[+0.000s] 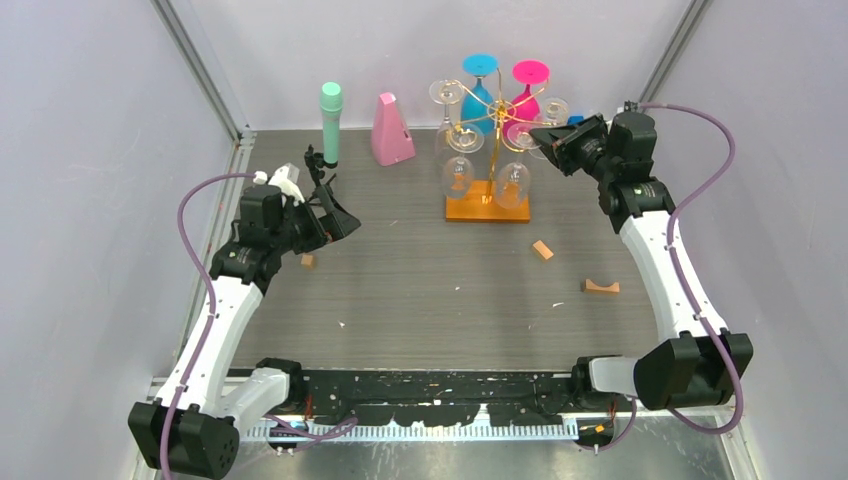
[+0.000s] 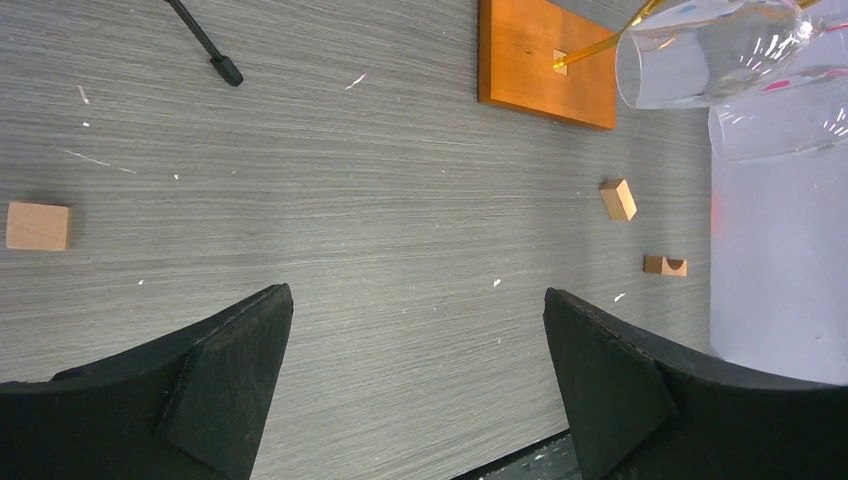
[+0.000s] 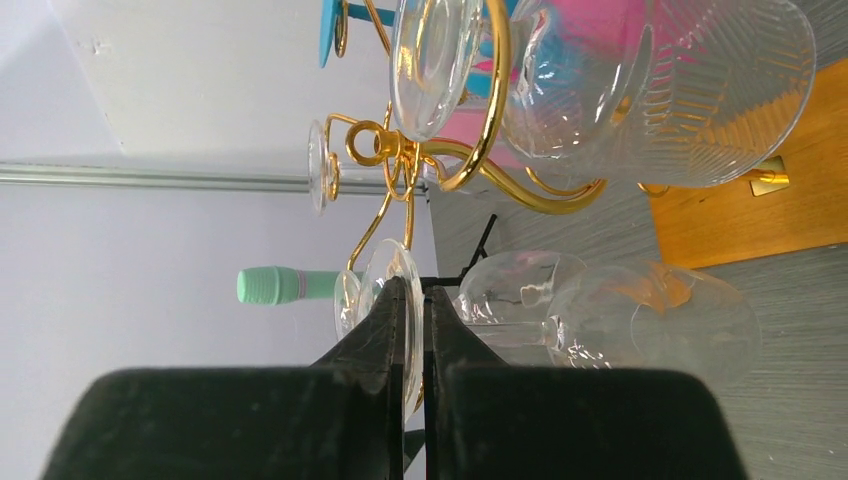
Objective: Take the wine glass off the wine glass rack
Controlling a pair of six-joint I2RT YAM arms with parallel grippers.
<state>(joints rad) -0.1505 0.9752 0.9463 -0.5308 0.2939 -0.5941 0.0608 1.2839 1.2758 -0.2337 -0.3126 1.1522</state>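
My right pincer [image 3: 420,295] is up at the far right side of the wine glass rack [image 3: 495,110]. Its fingers are drawn in to a sliver, and the thin foot disc of a clear wine glass [image 3: 380,275] sits right at the tips. On the wrist view the disc's edge seems to run into that sliver, so I judge I have it pinched by the foot, though I can't be sure of the bite. The glass hangs bowl-down, and its foot lies against the gold wire of one curled arm, so I read it as still hooked on the rack.

By my count the reach and the closing are done. What is left is sliding the foot out along the wire arm, clearing the spiral end, and carrying the glass away. Two other clear glasses [image 1: 512,185] hang just beside it, with a blue glass [image 1: 480,90] and a pink glass [image 1: 528,85] behind, so the way out is crowded.

My left pincer [image 2: 416,293] is spread wide and holds nothing. It hovers over the grey table [image 2: 350,180], well apart from the rack's orange base [image 2: 530,60]. A few wooden blocks [image 1: 542,250] lie on the table, away from the work.
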